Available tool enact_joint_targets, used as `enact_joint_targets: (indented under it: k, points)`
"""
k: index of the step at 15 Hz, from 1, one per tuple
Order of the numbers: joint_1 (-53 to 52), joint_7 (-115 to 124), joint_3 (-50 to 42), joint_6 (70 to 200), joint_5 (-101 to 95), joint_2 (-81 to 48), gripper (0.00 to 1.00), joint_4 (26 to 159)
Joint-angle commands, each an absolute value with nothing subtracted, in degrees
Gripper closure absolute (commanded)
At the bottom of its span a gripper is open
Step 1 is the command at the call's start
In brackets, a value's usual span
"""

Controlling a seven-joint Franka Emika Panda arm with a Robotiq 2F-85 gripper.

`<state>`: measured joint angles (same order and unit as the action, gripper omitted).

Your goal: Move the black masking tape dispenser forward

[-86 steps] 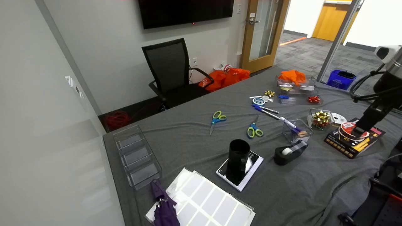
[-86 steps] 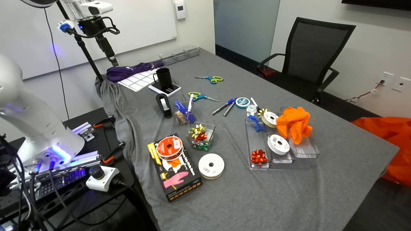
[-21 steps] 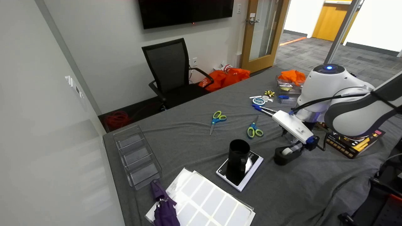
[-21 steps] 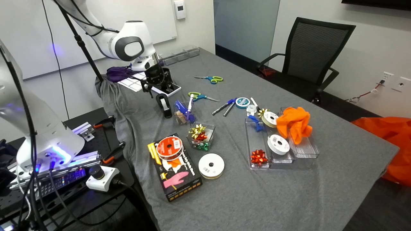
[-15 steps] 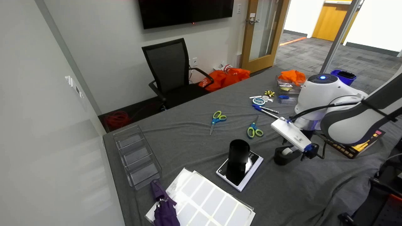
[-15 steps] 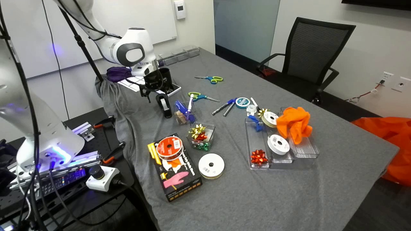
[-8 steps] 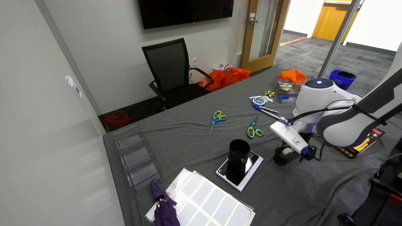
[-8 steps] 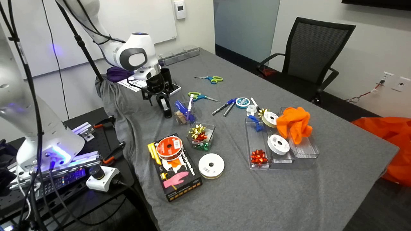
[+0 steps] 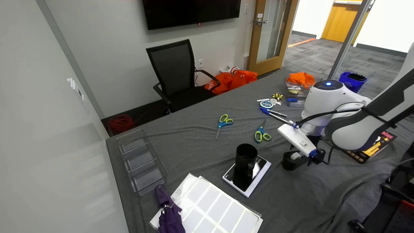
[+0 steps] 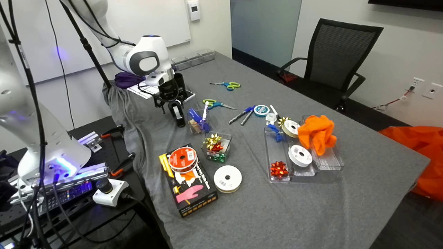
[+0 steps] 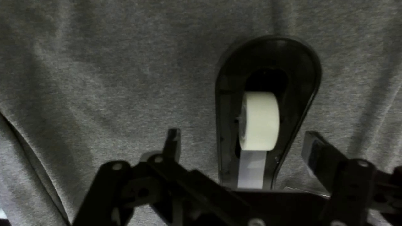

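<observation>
Two fingers (image 11: 326, 163) spread wide, and the gripper (image 11: 243, 142) hangs over the black tape dispenser (image 11: 292, 100), framed between them in the wrist view, on grey cloth (image 11: 141, 78)!

Grey-clothed table (image 10: 294, 211): black tape dispenser (image 10: 177, 114), scissors (image 10: 216, 104), box (image 10: 192, 186).

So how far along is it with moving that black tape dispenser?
Done: the tool is at the black tape dispenser, its open fingers on either side. In hand: lining up a grip, it seems; in the wrist view cloth shows between each finger and the dispenser, so nothing is held. Left: probably closing on it, then moving it forward; it sits where it did earlier.
</observation>
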<state>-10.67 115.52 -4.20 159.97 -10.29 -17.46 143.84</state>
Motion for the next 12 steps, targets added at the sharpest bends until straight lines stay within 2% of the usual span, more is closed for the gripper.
enact_joint_targets:
  k: [1, 5, 6, 7, 10, 12]
  points:
    - [-11.9, 115.1, -5.1, 162.7, -9.6, -20.8, 0.0, 142.5]
    - [-12.4, 114.1, -5.3, 166.9, -8.2, -23.2, 0.0, 142.5]
    - [-11.9, 113.0, -4.7, 168.0, -7.1, -23.5, 0.25, 142.6]
    - [-12.0, 112.6, -4.7, 168.6, -6.3, -23.8, 0.26, 142.7]
    - [-12.0, 110.5, -4.6, 169.3, -3.7, -24.1, 0.49, 142.9]
    - [-12.2, 109.4, -4.8, 168.8, -2.5, -23.7, 0.6, 143.0]
